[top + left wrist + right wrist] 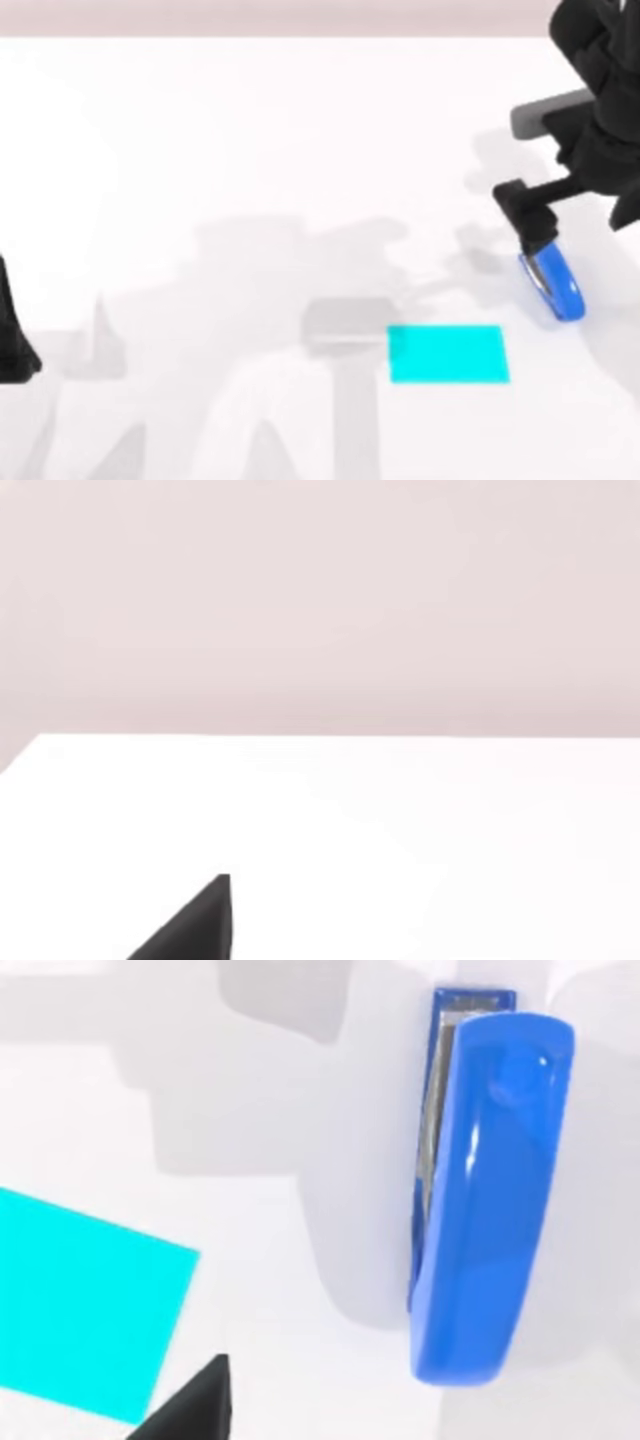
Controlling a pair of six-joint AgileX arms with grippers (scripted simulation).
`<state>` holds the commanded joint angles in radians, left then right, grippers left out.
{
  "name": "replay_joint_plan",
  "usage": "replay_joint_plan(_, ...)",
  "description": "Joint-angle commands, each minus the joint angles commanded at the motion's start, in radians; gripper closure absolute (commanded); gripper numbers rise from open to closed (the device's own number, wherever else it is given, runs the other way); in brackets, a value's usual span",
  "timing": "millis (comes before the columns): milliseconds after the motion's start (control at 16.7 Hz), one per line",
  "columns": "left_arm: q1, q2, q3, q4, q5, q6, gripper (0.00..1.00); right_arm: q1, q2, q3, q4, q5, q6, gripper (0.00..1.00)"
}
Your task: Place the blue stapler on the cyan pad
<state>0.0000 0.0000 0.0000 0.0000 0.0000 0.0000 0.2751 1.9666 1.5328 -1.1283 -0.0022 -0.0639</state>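
The blue stapler [553, 285] lies flat on the table at the right, slanting toward the lower right; its grey metal strip shows in the right wrist view along the blue stapler [490, 1200]. My right gripper [537, 240] hovers open over the stapler's far end, holding nothing. Only one dark fingertip [205, 1400] shows in its wrist view, off to the stapler's side. The cyan pad [447, 354] lies bare, to the left of and nearer than the stapler; a corner of the cyan pad [80, 1300] shows in the right wrist view.
My left arm [12, 345] stays parked at the table's left edge; its wrist view shows one fingertip [205, 920] over bare white table and the back wall. Grey shadows of the arms fall across the table's middle.
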Motion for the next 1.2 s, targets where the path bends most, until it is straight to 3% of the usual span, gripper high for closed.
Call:
replay_joint_plan(420, 0.000, 0.000, 0.000, 0.000, 0.000, 0.000, 0.00, 0.005, 0.105, -0.180, 0.293, 0.001, 0.006, 0.00)
replay_joint_plan(720, 0.000, 0.000, 0.000, 0.000, 0.000, 0.000, 0.00, 0.006, 0.116, -0.197, 0.317, 0.001, 0.006, 0.00)
replay_joint_plan(1200, 0.000, 0.000, 0.000, 0.000, 0.000, 0.000, 0.00, 0.006, 0.116, -0.197, 0.317, 0.001, 0.006, 0.60)
